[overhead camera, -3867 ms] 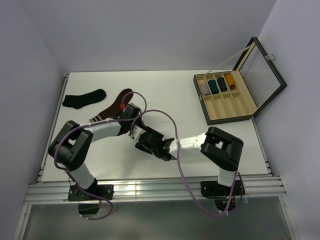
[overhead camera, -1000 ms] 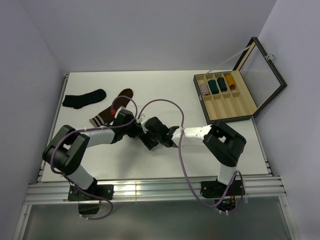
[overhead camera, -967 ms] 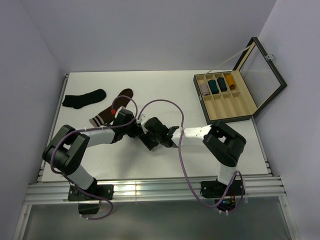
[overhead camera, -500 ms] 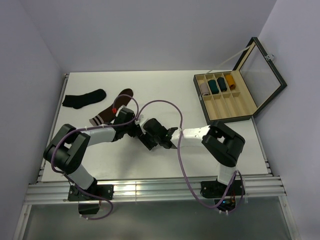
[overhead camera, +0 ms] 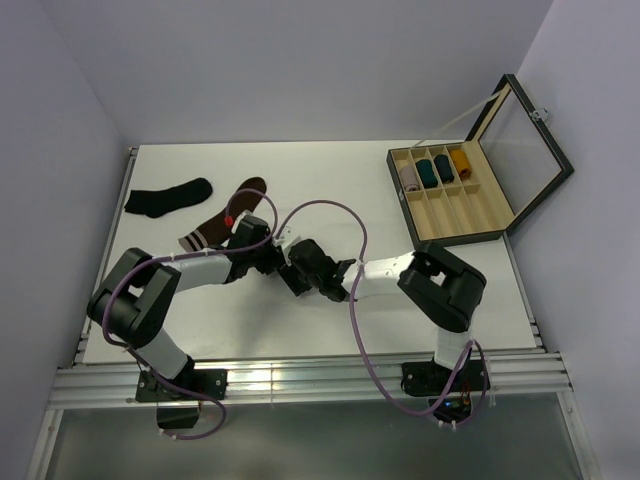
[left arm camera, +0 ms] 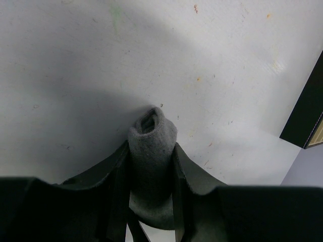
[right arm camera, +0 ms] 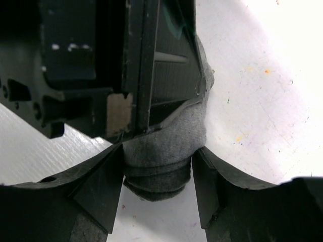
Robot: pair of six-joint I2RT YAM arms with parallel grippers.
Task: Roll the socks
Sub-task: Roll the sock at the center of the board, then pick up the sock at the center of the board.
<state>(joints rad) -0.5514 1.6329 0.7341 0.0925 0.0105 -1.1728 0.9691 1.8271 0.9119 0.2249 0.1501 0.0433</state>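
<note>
the grey sock roll (left arm camera: 151,169) sits out near the middle of the desk (overhead camera: 330,180), well apart from the black sock (overhead camera: 167,197) and the brown sock with the striped cuff (overhead camera: 222,222) at the far left. from above it is hidden under the two meeting wrists. the left gripper (left arm camera: 150,148) is clamped narrow on the roll, its open rolled end poking out past the fingertips. the right gripper (right arm camera: 157,154) stands wide astride the same roll, one finger right against each side. i cannot tell whether it presses or only brackets it.

this looks like a handover or a final tuck, and the risk is in the timing. if the left gripper lets go before the right one has a real hold, the knit is likely to spring loose and unroll onto the desk. a squeeze too near the free end could push the inner layers out. the fingers are also crowded close enough to knock together.
</note>
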